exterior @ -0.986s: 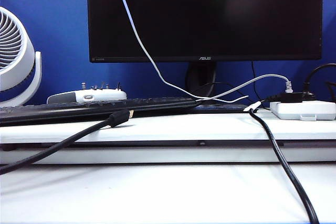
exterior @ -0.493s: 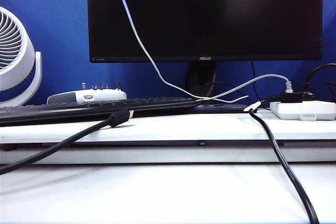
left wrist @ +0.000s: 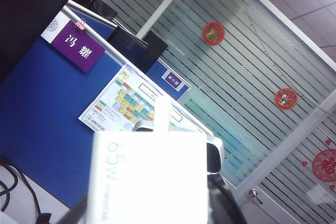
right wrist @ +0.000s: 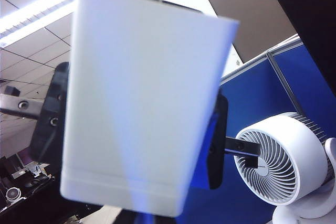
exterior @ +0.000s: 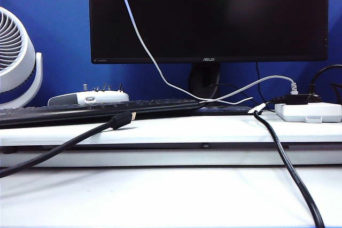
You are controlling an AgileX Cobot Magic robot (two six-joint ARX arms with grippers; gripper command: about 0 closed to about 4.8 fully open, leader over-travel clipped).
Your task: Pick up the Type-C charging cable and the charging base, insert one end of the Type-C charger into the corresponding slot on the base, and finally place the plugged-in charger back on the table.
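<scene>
The charging base [left wrist: 149, 177], a white block marked 65W, sits between the dark fingers [left wrist: 223, 198] of my left gripper [left wrist: 149, 205], which is shut on it and held up off the table [exterior: 160, 196]. The right wrist view faces the same base [right wrist: 142, 98] at close range, with those black fingers [right wrist: 216, 140] on its two sides. A blurred pale streak, the Type-C charging cable [right wrist: 140, 203], rises toward the block from my shut right gripper, whose fingers stay out of frame. In the exterior view the cable [exterior: 155, 65] climbs from the ledge out of the top; neither gripper appears there.
A black monitor [exterior: 208, 14] and keyboard [exterior: 96, 109] stand on the raised ledge. A white fan [exterior: 16, 57] is at the left and a white power strip [exterior: 309, 112] at the right. Two thick black cables [exterior: 69, 143] [exterior: 291, 172] trail over the table.
</scene>
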